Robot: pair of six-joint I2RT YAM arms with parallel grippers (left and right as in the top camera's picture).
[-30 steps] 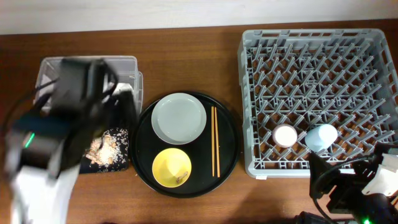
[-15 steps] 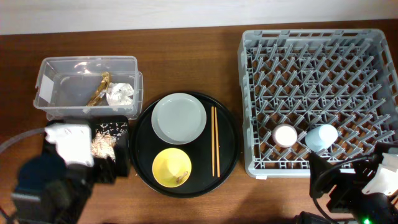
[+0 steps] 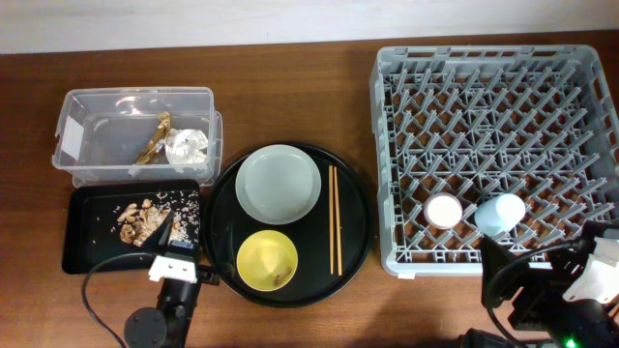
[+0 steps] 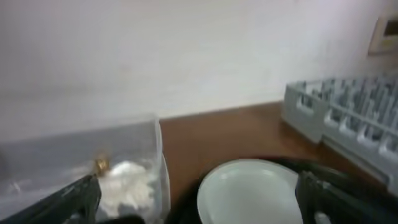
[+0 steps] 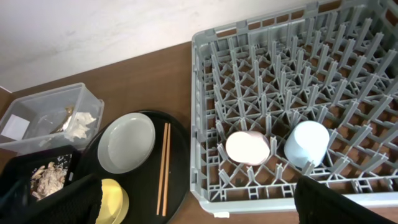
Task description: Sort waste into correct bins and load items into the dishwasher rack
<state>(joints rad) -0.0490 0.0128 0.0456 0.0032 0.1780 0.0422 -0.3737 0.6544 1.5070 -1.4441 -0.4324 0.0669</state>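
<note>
Loading looks like the step in hand. The napkin (image 3: 187, 145) and wrapper (image 3: 155, 135) lie in the clear tub (image 3: 73, 145), the scraps (image 3: 145, 222) are on the flat black tray (image 3: 87, 251), and the pink cup (image 3: 444, 210) and blue cup (image 3: 499, 215) stand in the rack (image 3: 484, 68). Left claw (image 4: 198, 186): jaws spread wide, nothing between them, well above the near table edge. The plate (image 4: 249, 193) sits just ahead of it, a touch right, on the round tray (image 3: 353, 261); the tub is ahead-left. The yellow bowl (image 3: 268, 261) is just to its right, with the chopsticks (image 3: 334, 232) beyond that. Right claw (image 5: 198, 186): also spread and empty, cups just ahead of it. Judgement: the plate is the nearest pick for the left claw. Its rim is shallow, so come in low at one edge, one finger under the lip and one on top. Lift straight up, since the chopsticks lie just beside it. The bowl shows a brown speck, possibly leftover scrap, so tip it out before racking. The rack is well apart from the left claw, so the right claw may suit that end.
</note>
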